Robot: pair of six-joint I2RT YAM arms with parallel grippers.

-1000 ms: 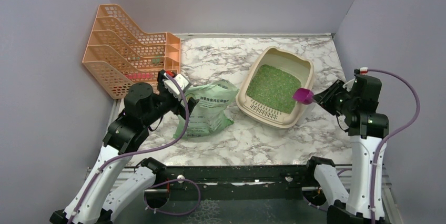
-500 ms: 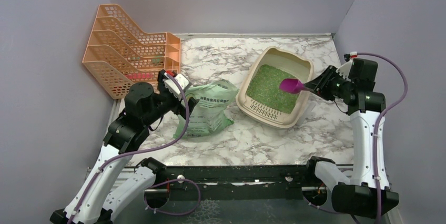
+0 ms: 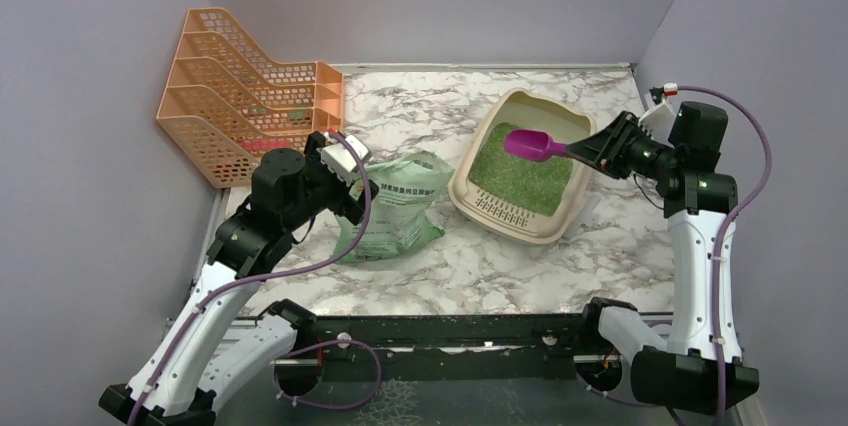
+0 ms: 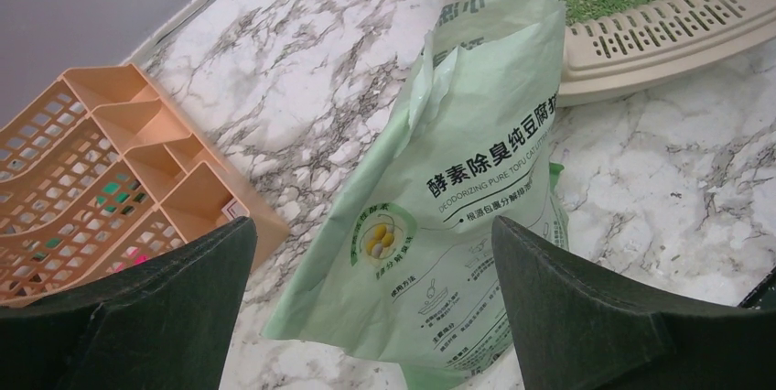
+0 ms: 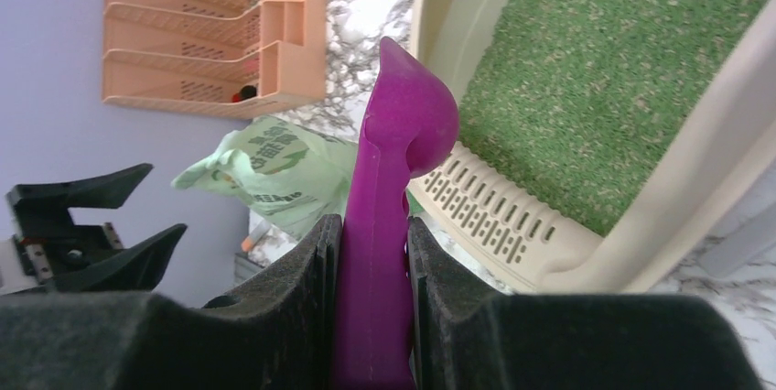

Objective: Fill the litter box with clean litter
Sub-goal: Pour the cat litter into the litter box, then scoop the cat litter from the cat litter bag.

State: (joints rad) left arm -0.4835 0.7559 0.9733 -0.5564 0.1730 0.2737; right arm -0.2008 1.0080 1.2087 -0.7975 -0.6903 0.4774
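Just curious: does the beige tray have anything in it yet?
Not empty: the litter box floor is covered by green litter, shown in top and right wrist views.

**The count, kind by kind**

There is one litter box, one green bag of litter, one magenta scoop and one orange mesh rack. There is one marble table. The grippers are two: the left gripper and the right gripper.
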